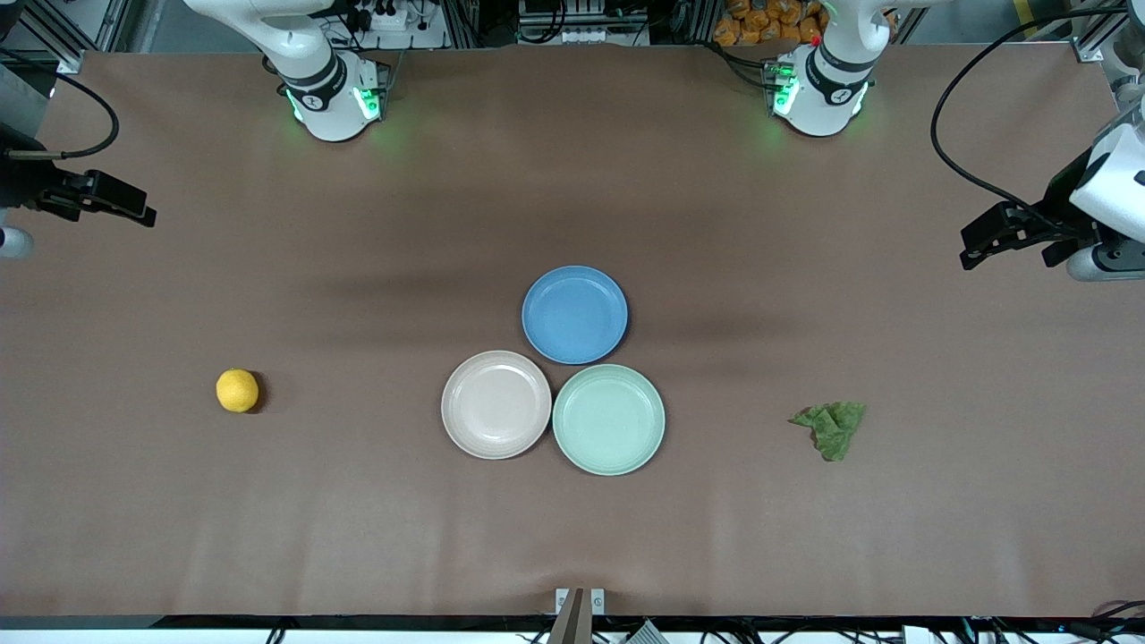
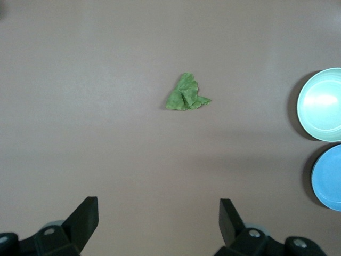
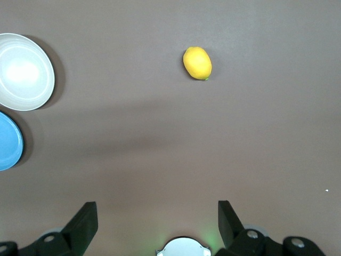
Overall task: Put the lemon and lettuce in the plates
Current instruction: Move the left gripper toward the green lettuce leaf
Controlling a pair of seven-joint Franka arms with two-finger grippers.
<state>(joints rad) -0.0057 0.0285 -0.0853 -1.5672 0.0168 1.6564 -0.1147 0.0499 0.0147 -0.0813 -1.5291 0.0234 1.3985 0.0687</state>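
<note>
Both hands hang empty with fingers spread: the left hand (image 1: 984, 243) over its tabletop end near the lettuce (image 1: 831, 427), the right hand (image 1: 116, 204) over its end near the lemon (image 1: 237, 391). Neither item is in the beige plate (image 1: 496, 404) or the mint plate (image 1: 608, 419) yet. On pinching, the round lemon may roll away, and the limp lettuce may slip from the fingers.

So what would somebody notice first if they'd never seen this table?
Probably the three plates huddled mid-table: the blue plate, with the beige-pink plate and the mint green plate nearer the front camera. Next, the bright yellow lemon alone toward the right arm's end, and the crumpled green lettuce toward the left arm's end. None of the plates holds anything.
</note>
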